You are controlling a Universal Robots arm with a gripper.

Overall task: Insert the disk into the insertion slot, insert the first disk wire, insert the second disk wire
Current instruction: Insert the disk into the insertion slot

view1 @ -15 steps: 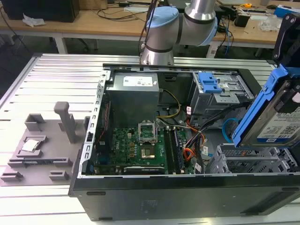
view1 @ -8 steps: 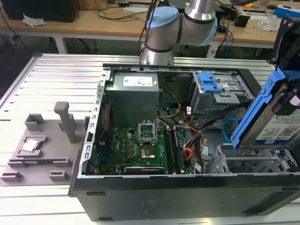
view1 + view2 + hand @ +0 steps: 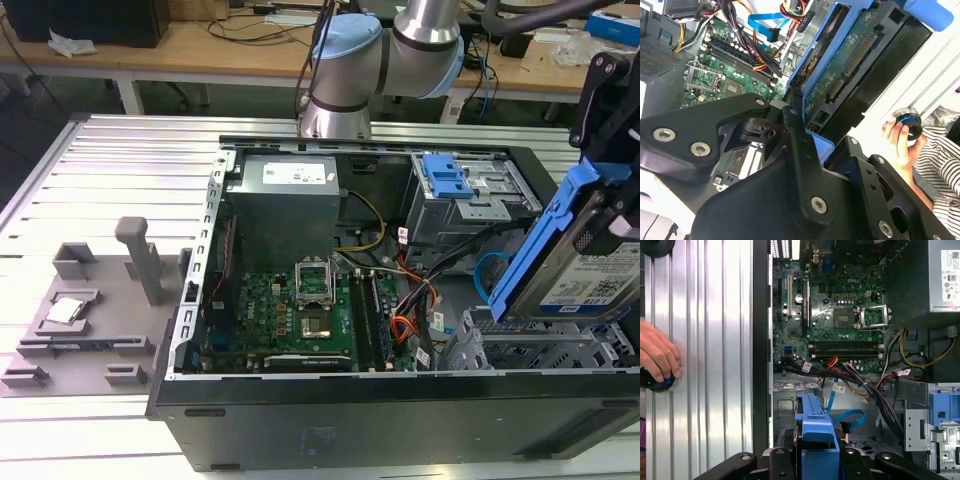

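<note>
As disk (image 3: 592, 283) hovers, desks (image 3: 200, 45) (wooden) stand beyond table (image 3: 100, 160).

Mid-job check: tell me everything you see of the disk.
The disk is a flat rectangular drive with a white-and-blue label, framed by a bright blue plastic carrier. The second wrist view shows its green circuit board and connectors. The pincer grips it, steeply tilted, in the air above the silver slot, not yet in.

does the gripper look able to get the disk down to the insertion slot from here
Probably yes: the gripper holds the disk tilted right above the insertion slot, and the wires lie off to the exterior view's left of it.
</note>
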